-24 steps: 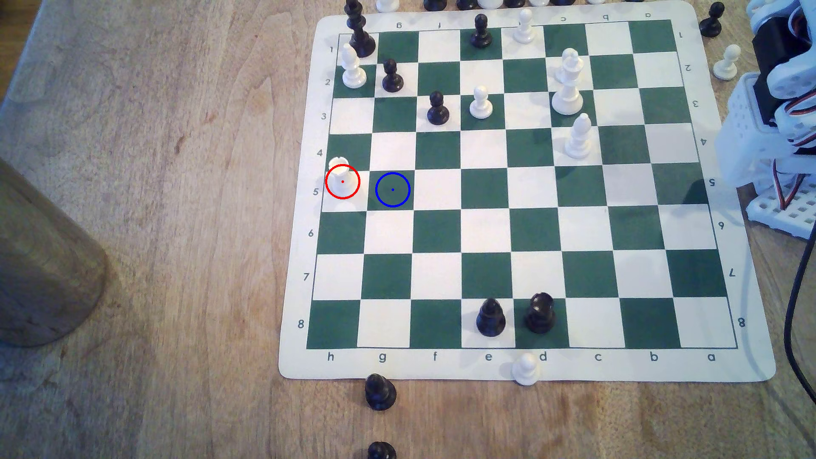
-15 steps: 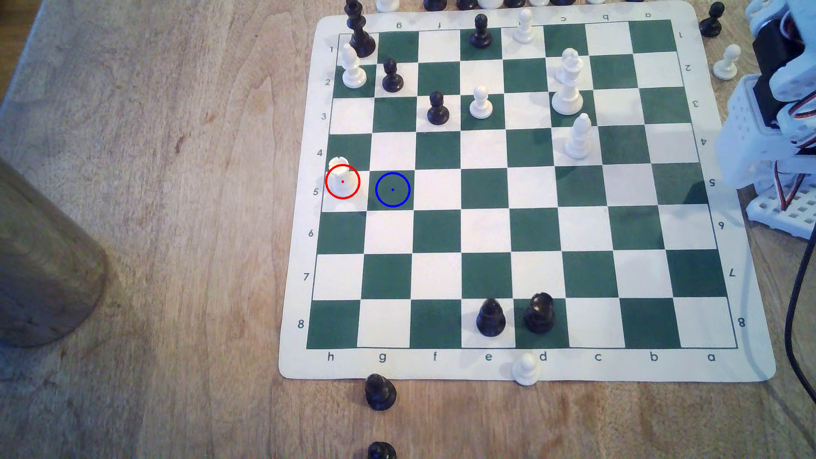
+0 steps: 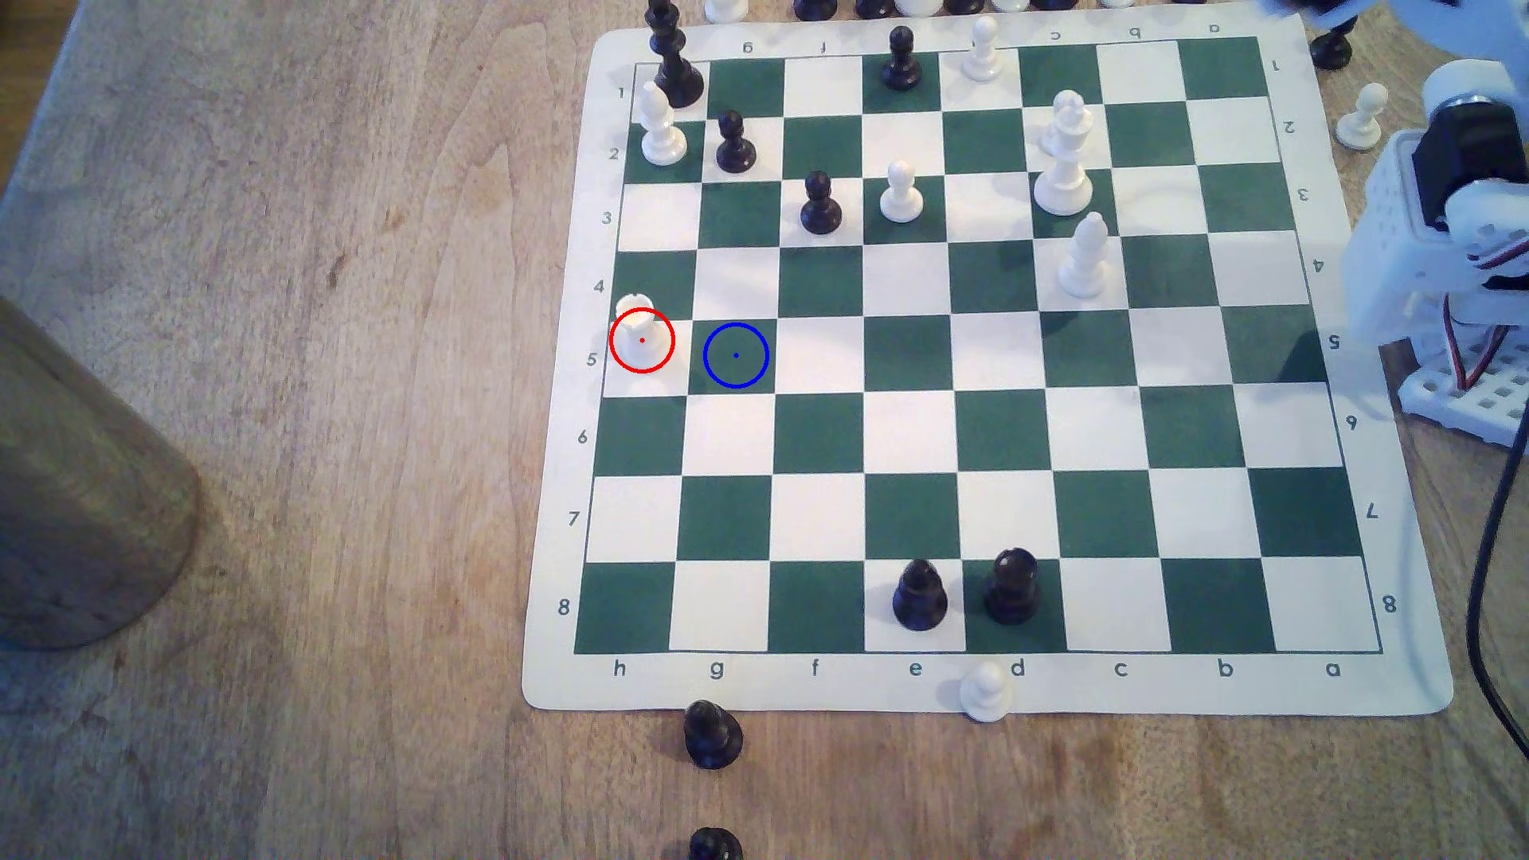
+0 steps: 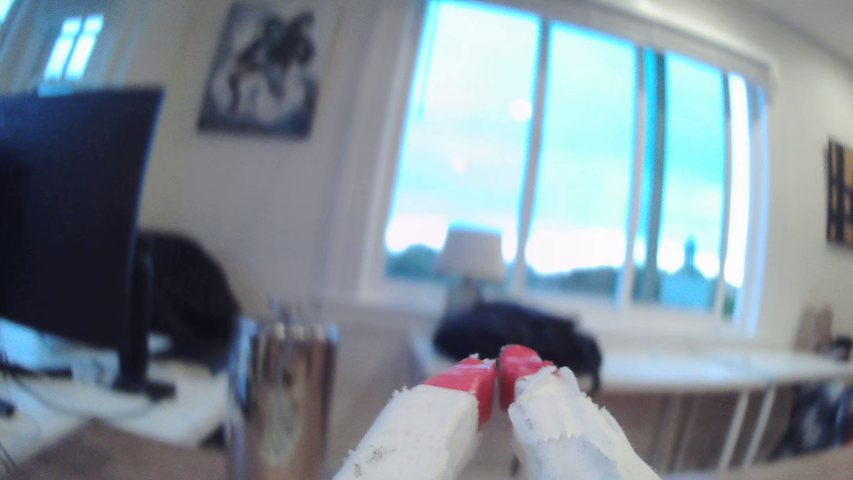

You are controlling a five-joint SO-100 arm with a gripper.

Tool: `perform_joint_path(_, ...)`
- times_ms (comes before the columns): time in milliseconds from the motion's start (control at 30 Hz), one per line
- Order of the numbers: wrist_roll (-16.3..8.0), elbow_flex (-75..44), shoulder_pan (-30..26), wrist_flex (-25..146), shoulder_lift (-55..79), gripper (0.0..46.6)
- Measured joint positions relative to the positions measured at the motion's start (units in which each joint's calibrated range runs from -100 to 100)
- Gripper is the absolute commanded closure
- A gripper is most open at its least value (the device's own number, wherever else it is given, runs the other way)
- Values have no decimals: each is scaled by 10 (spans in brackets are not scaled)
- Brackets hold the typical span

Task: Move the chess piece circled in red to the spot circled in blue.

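The chess board [image 3: 1076,690] lies flat on the wooden desk [image 3: 331,496] and occupies the centre and right of the exterior view. The chess piece [image 3: 639,335], a short white rook ringed in red, stands upright on the white square of row 5 at the board's left edge. The spot [image 3: 735,355], a dark green square ringed in blue, is the adjacent square on the exterior view's right; no piece stands on it.

Nearest pieces: a white bishop [image 3: 662,128] and a black pawn [image 3: 734,145] stand well above the rook in the upper part of the frame. A black pawn [image 3: 711,734] stands off the board near the lower edge. A blurred metal cylinder [image 3: 74,496] sits at the left edge.

The arm's base [image 3: 1440,273] stands at the right edge of the frame, well apart from the rook.

In the wrist view, the tool [image 4: 497,369] has its red-tipped fingers [image 4: 466,378] pressed together, gripping nothing, and points at a blurred room with a window [image 4: 577,175].
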Motion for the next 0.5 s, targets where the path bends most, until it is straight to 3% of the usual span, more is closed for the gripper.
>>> perform_joint_path(333,0,-63,-59,116,179,462)
perform_joint_path(433,1,-92,-80,135,261,427)
perform_joint_path(500,0,-108,-73,136,299,453)
